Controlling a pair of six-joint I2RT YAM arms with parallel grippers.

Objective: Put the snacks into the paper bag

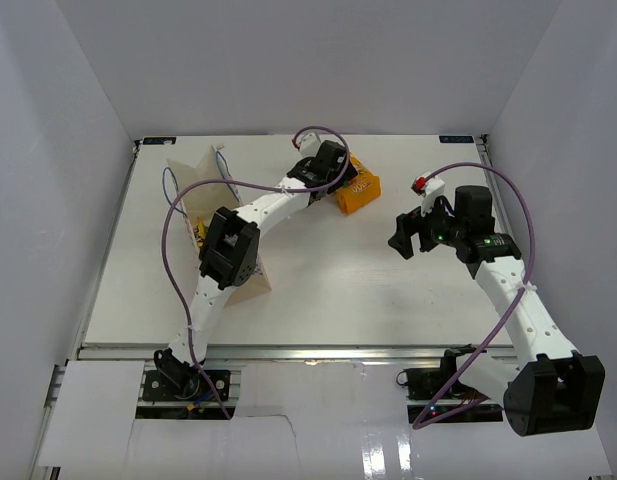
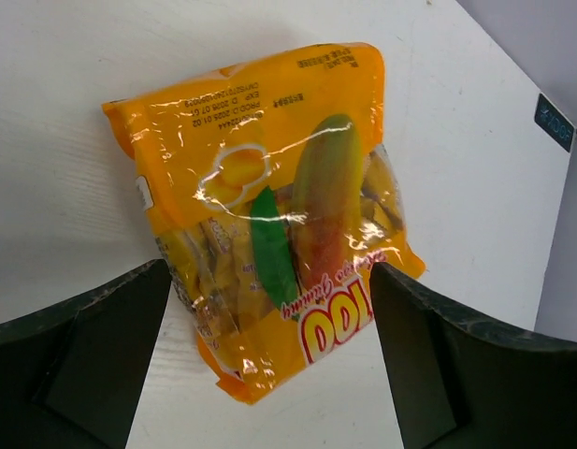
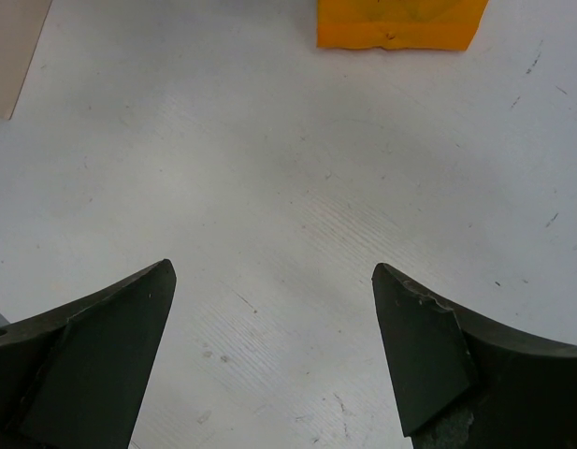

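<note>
Orange puffy packet [image 2: 279,215] lying flat at 12 o'clock near far edge of table [image 1: 338,270], left gripper [image 2: 269,281] spread wide astride its lower end, right gripper [image 3: 269,281] parted over bare surface at 3 o'clock, paper bag [image 1: 193,180] at 10 o'clock, largely masked by left arm [image 1: 263,210].

A robot lab test booth.

A left arm [image 1: 263,210] and a right arm [image 1: 518,300], both white robot arms, are bolted to a metal rail [image 1: 318,353] at the near edge of a white table [image 1: 328,290]. Plain white walls [image 1: 48,220] stand around it like a box. Purple cables [image 1: 167,235] loop off the arms. The table top has little scratches and marks.
</note>
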